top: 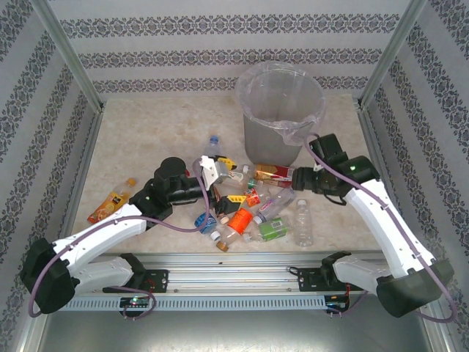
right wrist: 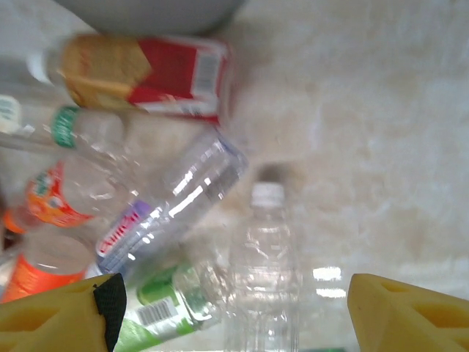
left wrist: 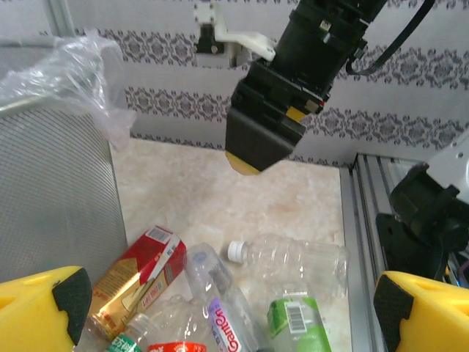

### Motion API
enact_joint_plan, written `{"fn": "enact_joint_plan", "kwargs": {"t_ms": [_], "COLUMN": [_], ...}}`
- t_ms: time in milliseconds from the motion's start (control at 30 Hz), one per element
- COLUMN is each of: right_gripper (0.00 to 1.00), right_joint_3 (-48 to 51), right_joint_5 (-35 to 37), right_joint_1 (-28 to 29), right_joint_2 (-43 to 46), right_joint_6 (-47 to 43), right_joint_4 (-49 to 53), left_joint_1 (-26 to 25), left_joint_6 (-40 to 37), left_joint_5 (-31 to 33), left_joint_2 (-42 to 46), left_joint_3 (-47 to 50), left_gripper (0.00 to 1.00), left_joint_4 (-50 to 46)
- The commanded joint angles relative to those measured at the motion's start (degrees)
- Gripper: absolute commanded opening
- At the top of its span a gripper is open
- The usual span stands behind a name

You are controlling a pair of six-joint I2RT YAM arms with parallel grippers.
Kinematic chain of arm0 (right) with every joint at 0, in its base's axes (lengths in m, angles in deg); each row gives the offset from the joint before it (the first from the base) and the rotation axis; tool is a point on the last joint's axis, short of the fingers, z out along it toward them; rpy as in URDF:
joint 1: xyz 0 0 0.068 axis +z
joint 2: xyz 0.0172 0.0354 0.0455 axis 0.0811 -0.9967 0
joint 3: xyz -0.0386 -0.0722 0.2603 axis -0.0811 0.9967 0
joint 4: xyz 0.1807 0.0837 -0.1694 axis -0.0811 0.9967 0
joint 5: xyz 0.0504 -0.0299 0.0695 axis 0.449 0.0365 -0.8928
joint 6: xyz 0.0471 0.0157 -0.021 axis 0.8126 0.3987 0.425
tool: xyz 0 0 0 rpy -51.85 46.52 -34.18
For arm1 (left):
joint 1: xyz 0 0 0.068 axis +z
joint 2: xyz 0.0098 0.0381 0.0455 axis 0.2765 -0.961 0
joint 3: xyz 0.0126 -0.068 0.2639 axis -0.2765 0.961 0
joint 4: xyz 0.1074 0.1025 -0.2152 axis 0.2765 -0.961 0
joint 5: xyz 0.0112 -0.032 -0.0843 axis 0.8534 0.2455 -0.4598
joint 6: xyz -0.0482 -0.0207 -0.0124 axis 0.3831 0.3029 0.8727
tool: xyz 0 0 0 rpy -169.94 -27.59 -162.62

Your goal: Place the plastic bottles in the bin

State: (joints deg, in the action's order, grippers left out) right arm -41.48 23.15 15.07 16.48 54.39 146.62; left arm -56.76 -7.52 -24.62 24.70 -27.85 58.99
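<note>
Grey bin [top: 282, 110] with its clear plastic liner [left wrist: 88, 66] stands at the far edge of the table [top: 146, 139], right of centre. The plastic bottles [top: 249, 209] lie mostly in a heap toward the near edge, around the middle.

The left gripper [top: 220, 178] hovers over the heap's left side, jaws spread as wide as they go and nothing between them; from its own wrist camera the yellow fingertips [left wrist: 44, 308] frame the pile below.

Over on the right, the right gripper [top: 297, 178] hangs well above the table, to the right of the heap. Its jaws stand well apart too, and it grips nothing. Straight beneath it, in the right wrist view, lies a clear white-capped bottle [right wrist: 260, 249], label-free, at the heap's right fringe, with neither finger touching it.

Just beside the foot of the bin rests a red-and-gold bottle [top: 272, 173], lying on its side. A green-labelled bottle [top: 272, 231] sits near the table's front edge, next to the clear one.

Two strays: an orange-labelled bottle [top: 110, 206] lies alone near the left edge, well apart from the rest, and a blue-capped bottle [top: 213, 143] sits off the bin's left side.
</note>
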Motion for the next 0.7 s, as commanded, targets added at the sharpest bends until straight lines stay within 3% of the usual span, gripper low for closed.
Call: {"fn": "enact_joint_plan", "kwargs": {"t_ms": [0, 300, 667], "right_gripper": [0.8, 0.8, 0.8], "right_joint_3": [5.4, 15.8, 21.2], "right_joint_5": [-1.1, -0.6, -2.3], "right_joint_1": [-0.1, -0.2, -0.1], "right_joint_2": [1.7, -0.5, -6.3], "right_joint_6": [4.5, 7.5, 8.8], "right_joint_4": [-2.2, -7.1, -10.7], "left_joint_1": [-1.8, -4.5, -5.6], "left_joint_6": [-4.5, -6.2, -6.4], "left_joint_5": [-1.7, 2.4, 3.1], "left_joint_2": [-1.4, -5.1, -6.1], "left_joint_3": [-2.7, -3.9, -3.9], "left_gripper": [1.0, 1.0, 1.0], "left_joint_4": [-5.9, -8.8, -9.0]}}
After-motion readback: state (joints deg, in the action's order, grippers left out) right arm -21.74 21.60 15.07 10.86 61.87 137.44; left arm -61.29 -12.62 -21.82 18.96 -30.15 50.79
